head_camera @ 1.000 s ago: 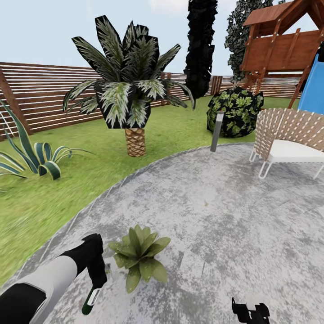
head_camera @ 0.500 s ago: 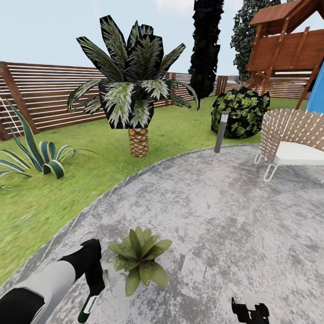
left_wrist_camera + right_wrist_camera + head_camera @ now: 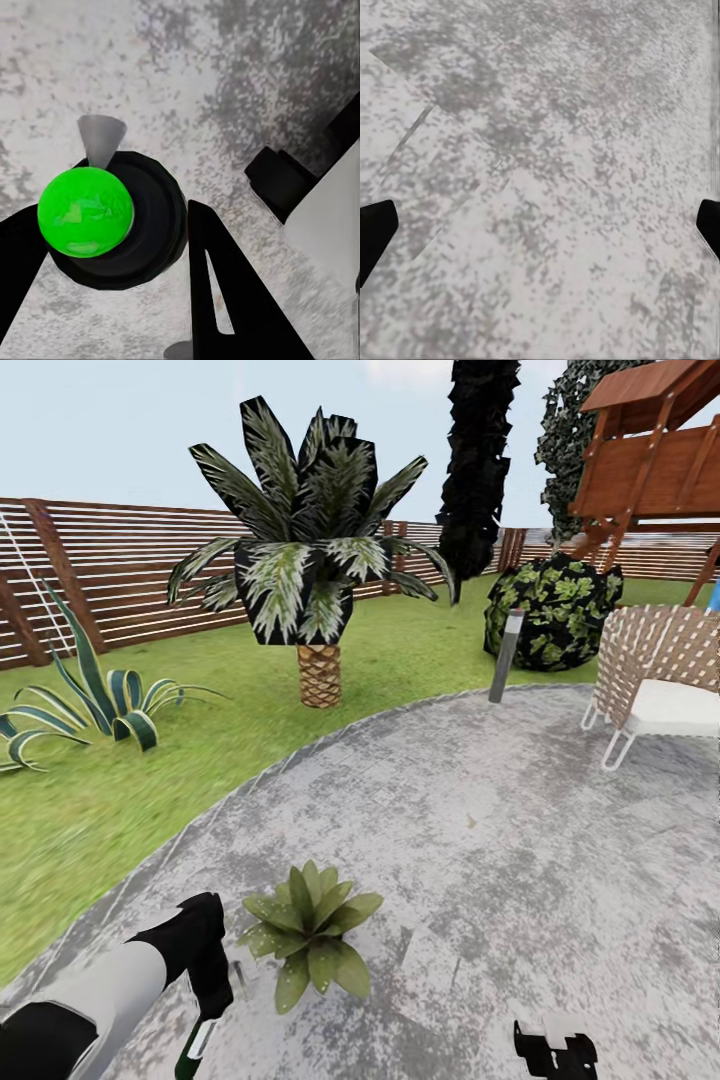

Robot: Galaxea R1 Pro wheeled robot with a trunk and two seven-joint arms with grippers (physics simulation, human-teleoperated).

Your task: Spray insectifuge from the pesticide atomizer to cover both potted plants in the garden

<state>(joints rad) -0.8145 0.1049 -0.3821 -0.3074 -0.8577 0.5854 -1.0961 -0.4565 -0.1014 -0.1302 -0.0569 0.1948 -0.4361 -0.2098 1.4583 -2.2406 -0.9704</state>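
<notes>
One potted plant [image 3: 308,945] sits at the lower centre of the head view, on the round grey paving [image 3: 520,830]; you cannot see the second one from here. Over the last second the whole head view has slid: the palm [image 3: 305,575], fence [image 3: 110,575] and wicker chair [image 3: 665,680] all sit further right than they did, so the camera has turned, not the objects. The plant keeps almost the same place in the frame.

Your left gripper [image 3: 212,985] holds at the lower left, just beside the plant's leaves, pinching the pesticide atomizer [image 3: 198,1040], which points down toward the bottom edge. In the left wrist view the atomizer's green end [image 3: 85,211] sits between the dark fingers [image 3: 229,292], with a small grey cone at its rim.

Your right gripper [image 3: 555,1052] hangs at the bottom right, well apart from the plant, spread wide and empty over bare paving.

Judgement: the pickup is complete and you are positioned for the first plant. Some spray already shows on the plant's left leaves.
</notes>
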